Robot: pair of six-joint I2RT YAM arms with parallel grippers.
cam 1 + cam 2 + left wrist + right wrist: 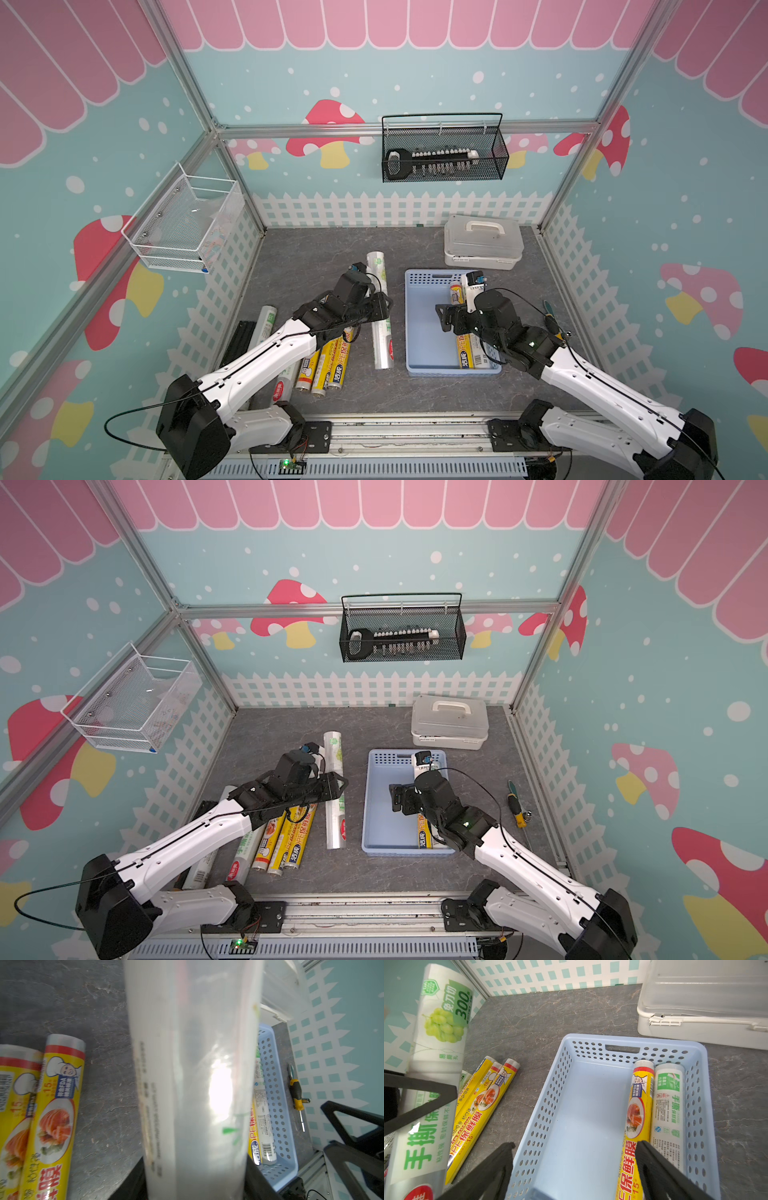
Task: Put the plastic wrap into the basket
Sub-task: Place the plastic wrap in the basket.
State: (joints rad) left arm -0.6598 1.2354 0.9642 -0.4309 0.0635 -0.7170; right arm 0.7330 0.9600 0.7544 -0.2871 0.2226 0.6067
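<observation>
In a top view, left claw (384, 311) clamped on the clear-white green-labelled plastic wrap roll (383, 345), light-blue perforated plastic basket (424, 340) beyond its tips. Left wrist: roll fills the claw. Right wrist: right claw (574, 1144) spread apart over the basket, yellow printed roll (639, 1105) beneath it.

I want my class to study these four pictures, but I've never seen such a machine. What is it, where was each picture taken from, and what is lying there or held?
It is two robot arms at a grey table. Two pictures look down from overhead, almost identically; two come from cameras on the arms' wrists. The left fingers grip a clear roll of plastic wrap. The right fingers are open over the blue basket, where a yellow roll and a white roll lie. More rolls, a lidded box and a screwdriver lie on the table.
</observation>
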